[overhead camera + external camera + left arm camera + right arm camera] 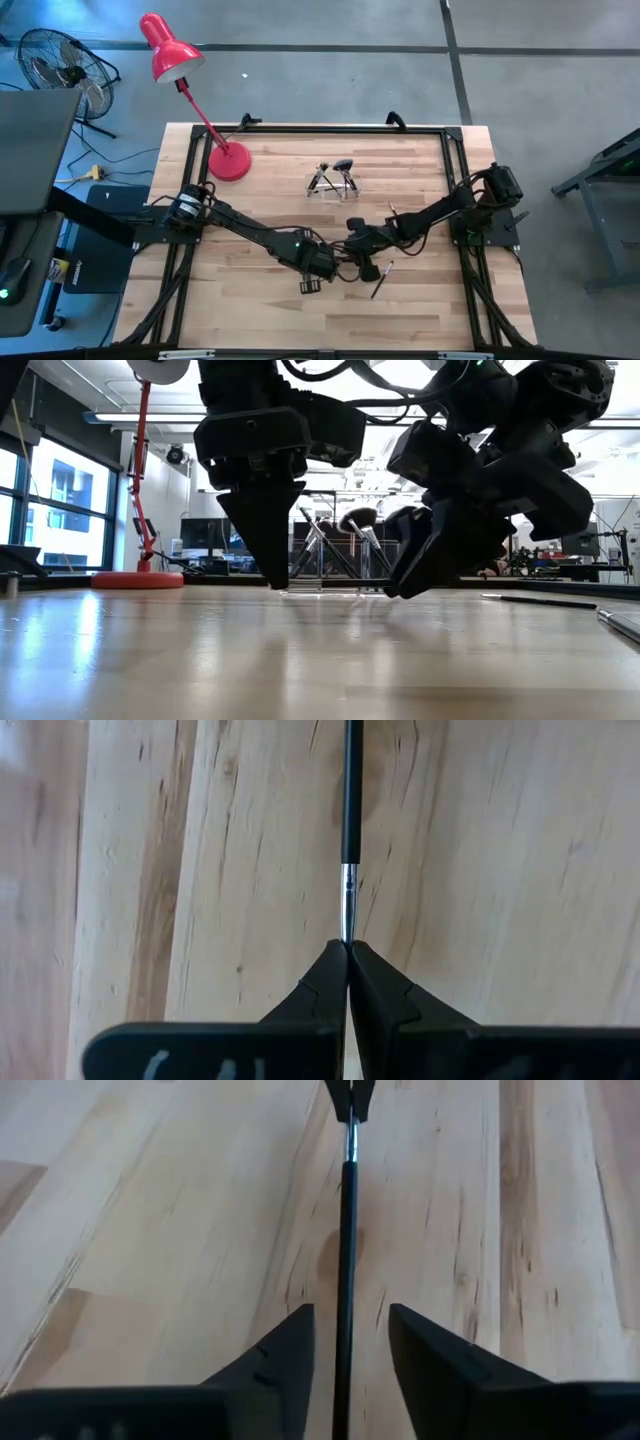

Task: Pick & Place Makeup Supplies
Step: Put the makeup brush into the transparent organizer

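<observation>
A thin black makeup stick with a silvery end (349, 810) lies level close over the wooden table. My left gripper (347, 945), near the table's middle (312, 284), is shut on it. My right gripper (350, 1312) is open just to the right (362, 262). Its fingers stand on either side of the stick's black handle (345, 1260) with a gap on each side. Another dark stick (380, 279) lies flat on the table right of both grippers. A small clear holder (332, 182) stands farther back, with several brushes sticking up from it. My left gripper pinches the stick's silvery end (348, 920) between its two fingertips, which point down at the table. The stick runs straight on from the fingertips, in line with them, toward my right gripper. I cannot tell whether the stick rests on the table or hangs just above it.
A red desk lamp (228, 160) stands on the far left of the table, its head hanging beyond the far edge. More thin sticks lie at the table's right (540, 600). A black frame (455, 160) borders the table. Bare wood lies toward the near edge.
</observation>
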